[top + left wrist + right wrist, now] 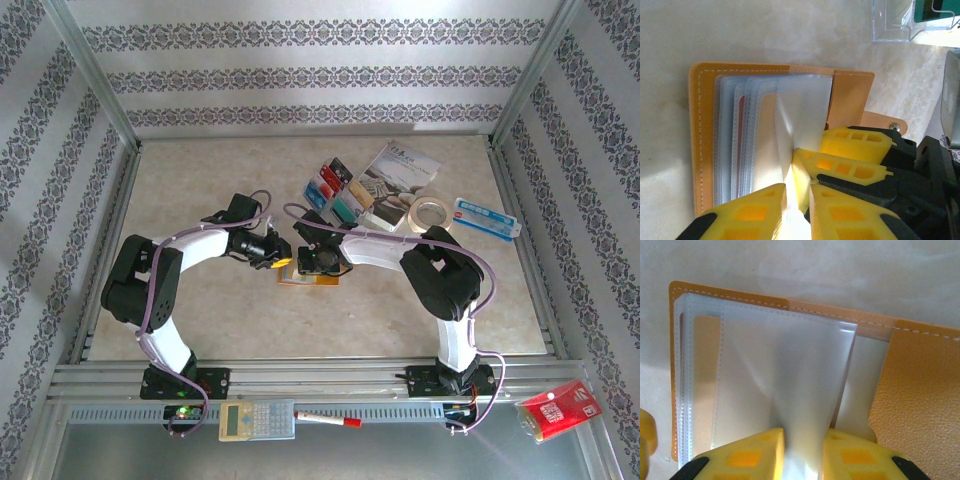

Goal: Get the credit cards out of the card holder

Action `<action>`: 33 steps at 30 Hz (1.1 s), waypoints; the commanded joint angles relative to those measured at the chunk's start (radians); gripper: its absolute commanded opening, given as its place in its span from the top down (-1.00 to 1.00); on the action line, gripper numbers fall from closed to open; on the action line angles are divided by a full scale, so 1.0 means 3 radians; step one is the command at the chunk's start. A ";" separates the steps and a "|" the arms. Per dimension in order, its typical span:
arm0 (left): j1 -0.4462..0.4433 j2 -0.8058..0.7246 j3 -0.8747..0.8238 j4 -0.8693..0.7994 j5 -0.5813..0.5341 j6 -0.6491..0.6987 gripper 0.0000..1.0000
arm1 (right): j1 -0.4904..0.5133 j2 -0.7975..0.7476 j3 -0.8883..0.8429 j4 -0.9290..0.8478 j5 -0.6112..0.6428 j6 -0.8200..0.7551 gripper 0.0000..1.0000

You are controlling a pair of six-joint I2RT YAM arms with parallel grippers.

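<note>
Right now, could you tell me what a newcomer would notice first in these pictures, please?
The open orange card holder at mid-table, where both arms meet: the right hand and the left hand are both about to pinch a clear sleeve of it between yellow fingers. Just beyond it, colourful credit cards sit grouped beside a printed brochure.

Card holder (910, 390) cut off rightward

L gripper (282, 262) + R gripper (306, 262) crowd tip to tip over holder (312, 279) mid-table, no gap btwn them. Far right blocked: cards (335, 190), brochure (398, 172), tape (432, 211), box (485, 217). Table (190, 180) left side + near strip bare, open passage.
</note>
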 commanded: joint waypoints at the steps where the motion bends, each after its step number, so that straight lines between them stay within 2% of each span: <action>1: -0.0036 0.0077 0.0040 -0.0009 0.0011 -0.0045 0.62 | -0.0026 0.0154 -0.0175 -0.0020 0.0045 0.0040 0.50; 18: -0.0074 0.0177 0.0120 0.0000 0.0098 -0.0068 0.69 | -0.0063 0.0080 -0.0298 0.0130 -0.0009 0.0046 0.54; 29: -0.0084 0.0341 0.0162 -0.0082 -0.0009 -0.0066 0.69 | -0.0078 0.0003 -0.0355 0.0266 -0.0069 0.0061 0.58; 33: -0.0096 0.0399 0.0208 -0.0280 -0.0171 0.0013 0.69 | -0.0120 -0.0101 -0.0411 0.0435 -0.0190 0.0113 0.58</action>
